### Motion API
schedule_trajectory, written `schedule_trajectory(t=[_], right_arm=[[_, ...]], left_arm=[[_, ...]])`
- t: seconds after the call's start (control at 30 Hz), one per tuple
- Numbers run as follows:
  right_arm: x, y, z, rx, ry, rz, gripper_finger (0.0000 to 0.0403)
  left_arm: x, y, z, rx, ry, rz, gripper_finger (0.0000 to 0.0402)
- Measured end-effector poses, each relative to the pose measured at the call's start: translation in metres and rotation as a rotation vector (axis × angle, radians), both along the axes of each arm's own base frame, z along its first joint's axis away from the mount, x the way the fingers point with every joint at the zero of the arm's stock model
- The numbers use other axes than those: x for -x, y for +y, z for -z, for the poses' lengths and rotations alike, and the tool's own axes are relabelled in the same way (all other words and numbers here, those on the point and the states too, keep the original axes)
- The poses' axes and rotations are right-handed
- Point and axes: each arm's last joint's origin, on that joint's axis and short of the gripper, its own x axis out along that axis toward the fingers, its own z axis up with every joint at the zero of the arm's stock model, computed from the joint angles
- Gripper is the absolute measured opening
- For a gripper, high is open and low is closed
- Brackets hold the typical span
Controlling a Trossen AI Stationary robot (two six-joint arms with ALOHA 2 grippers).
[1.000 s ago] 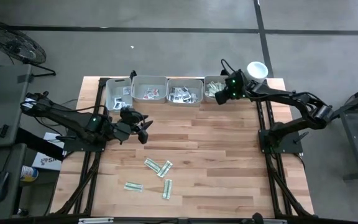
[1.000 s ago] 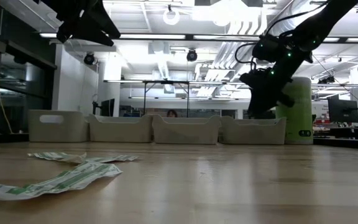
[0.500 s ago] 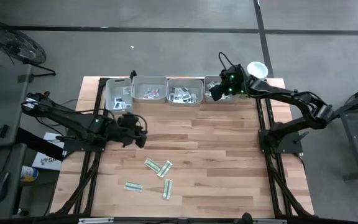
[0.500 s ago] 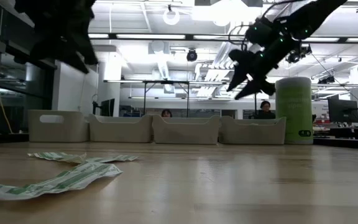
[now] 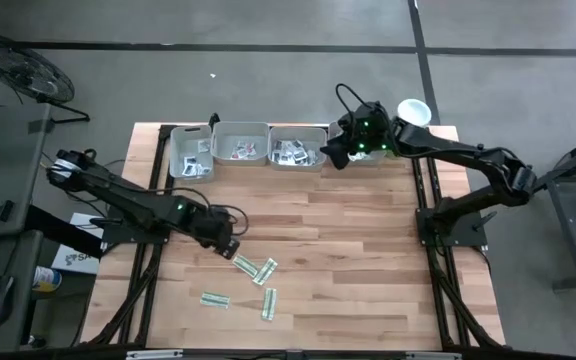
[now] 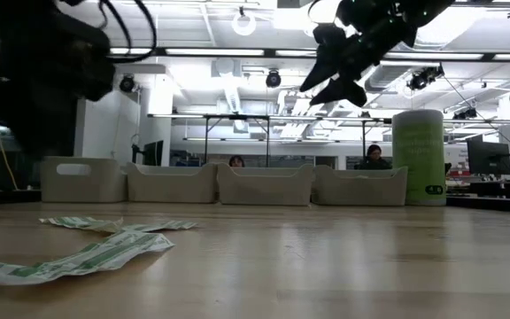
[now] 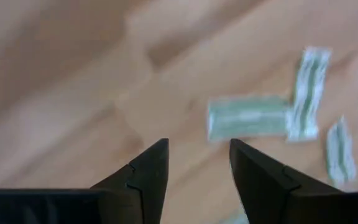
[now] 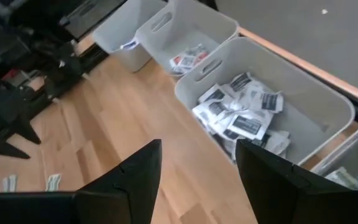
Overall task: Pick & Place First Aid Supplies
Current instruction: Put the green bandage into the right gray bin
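Hovering left gripper [image 5: 230, 247] jaws parted beside green strips [image 5: 254, 268], right gripper [image 5: 330, 150] jaws parted above trays [image 5: 298, 146].

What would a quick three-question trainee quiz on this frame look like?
1. True or false: the left end effector is holding a sachet.
2. How many grey trays stand along the table's far edge: A) two, B) four, C) six?
3. Fill in: the loose green-white strips lie on the ____.

Key:
1. False; its fingers are open and empty above the strips.
2. B.
3. Wooden table; the right end effector, open and empty, hangs over the trays.
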Motion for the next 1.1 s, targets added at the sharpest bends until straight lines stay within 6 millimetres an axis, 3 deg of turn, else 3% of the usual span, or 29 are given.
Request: schedule_trajectory(t=[0.27,0.5,0.7,0.93,1.1], right_arm=[[-0.003,0.016,-0.001,-0.024,0.037,-0.058,0.02],[-0.007,0.025,-0.001,-0.016,0.043,-0.077,0.02],[-0.009,0.029,-0.001,-0.008,0.045,-0.079,0.02],[-0.01,0.031,-0.001,-0.015,0.043,-0.079,0.02],[-0.01,0.031,-0.001,-0.025,0.04,-0.074,0.02]], left_arm=[[0.024,-0.048,-0.002,0.162,0.071,-0.024,0.0167],[0.059,-0.094,-0.003,0.223,0.055,-0.183,0.0167],[0.077,-0.112,0.002,0.224,0.056,-0.234,0.0167],[0.08,-0.124,0.013,0.173,-0.002,-0.212,0.0167],[0.084,-0.134,0.034,0.223,-0.062,-0.192,0.0167]])
